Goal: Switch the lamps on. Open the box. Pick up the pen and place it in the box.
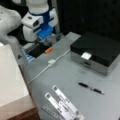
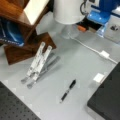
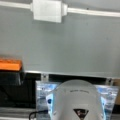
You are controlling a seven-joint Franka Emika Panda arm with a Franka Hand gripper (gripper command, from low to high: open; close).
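Note:
The black box (image 1: 98,47) lies flat at a front view's right with its lid down and its white tab (image 1: 86,55) facing the table; only its corner (image 2: 107,100) shows from the opposite side. On the grey table in front of the box lies the thin dark pen (image 1: 90,88), untouched, also seen at centre bottom (image 2: 68,90). My gripper (image 1: 46,37) hangs at the top left, over the dark tray, far from both pen and box. Its blue part (image 2: 103,13) shows at a front view's top right. It holds nothing that I can see.
A white cable with an in-line switch (image 1: 51,61) (image 2: 104,54) (image 3: 47,10) crosses the table. An orange piece (image 1: 48,50) (image 3: 10,64) sits at the dark tray's edge. White marked strips (image 1: 65,105) (image 2: 37,62) lie near the front. A wooden stand (image 2: 25,37) and a white cylinder (image 2: 68,11) stand nearby.

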